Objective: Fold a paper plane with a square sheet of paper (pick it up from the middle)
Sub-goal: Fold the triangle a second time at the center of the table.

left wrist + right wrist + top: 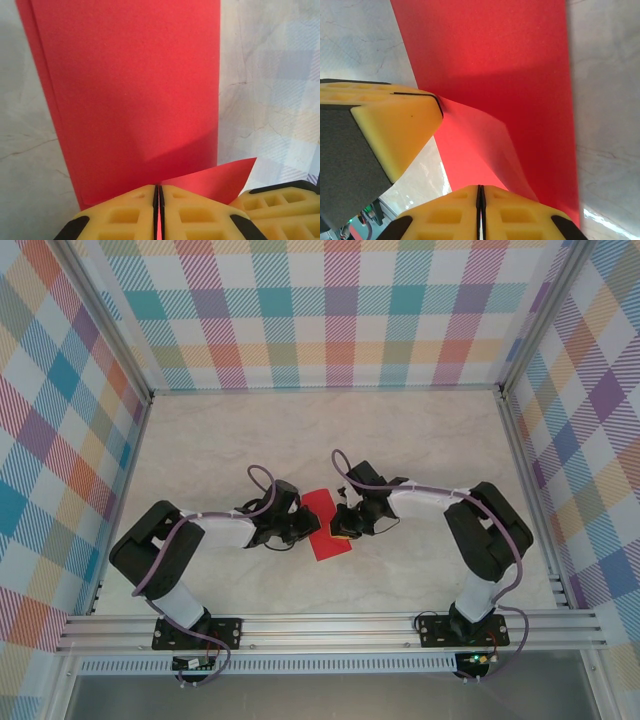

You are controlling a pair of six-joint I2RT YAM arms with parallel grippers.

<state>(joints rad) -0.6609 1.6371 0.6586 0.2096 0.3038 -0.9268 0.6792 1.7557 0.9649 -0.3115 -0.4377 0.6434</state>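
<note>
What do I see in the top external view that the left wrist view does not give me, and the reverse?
Top external, not left wrist: the left arm, the right arm, and the rail holding their bases.
Left wrist, not top external: the yellow fingers of the left gripper pressed together on the near edge of the red sheet, and one lifted corner.
Both: the red sheet on the pale table, with the left gripper at it.
</note>
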